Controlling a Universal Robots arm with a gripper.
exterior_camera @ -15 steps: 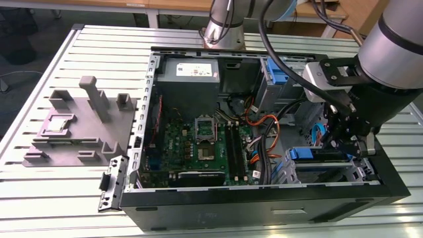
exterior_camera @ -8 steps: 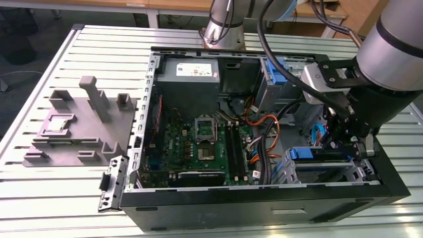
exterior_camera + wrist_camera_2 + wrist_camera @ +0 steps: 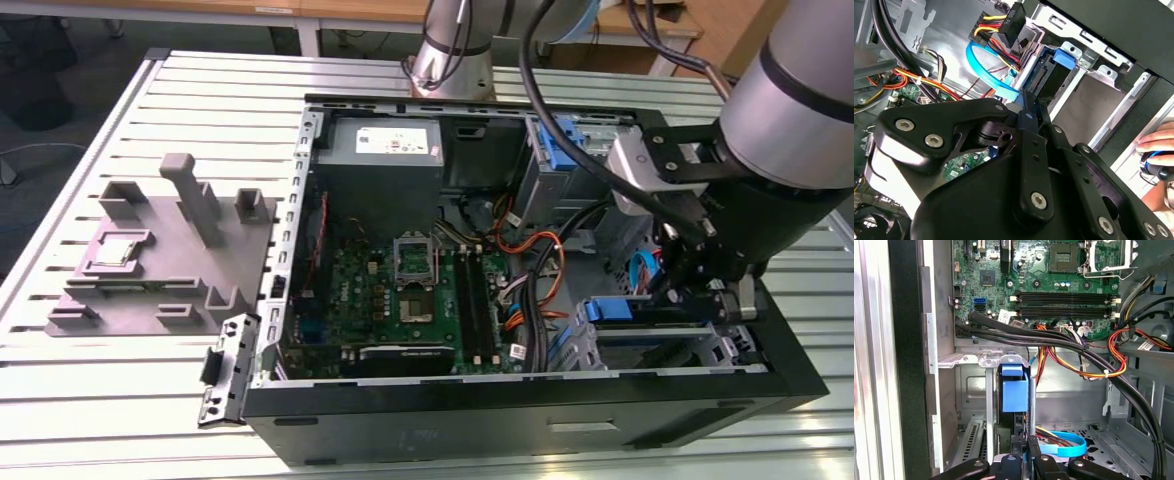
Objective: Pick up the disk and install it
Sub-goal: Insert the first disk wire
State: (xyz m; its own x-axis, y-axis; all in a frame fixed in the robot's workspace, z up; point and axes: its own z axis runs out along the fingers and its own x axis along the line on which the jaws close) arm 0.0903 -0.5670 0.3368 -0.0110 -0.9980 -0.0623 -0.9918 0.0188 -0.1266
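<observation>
Disk point(image 3: 1015, 392) — in the bay point(image 3: 970, 390); insertion in hand, we judge. Claw point(image 3: 1024, 442) closed on something thin — seating calls for a straight push.

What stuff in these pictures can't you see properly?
- The disk label, first wrist view: the disk stands edge-on, so its face is hidden.
- The drive bay, exterior view: the arm covers much of it.
- A person's hand, second wrist view: cut off by the picture's edge, and what it holds is unclear.
- The case floor, second wrist view: the gripper body blocks it.
</observation>
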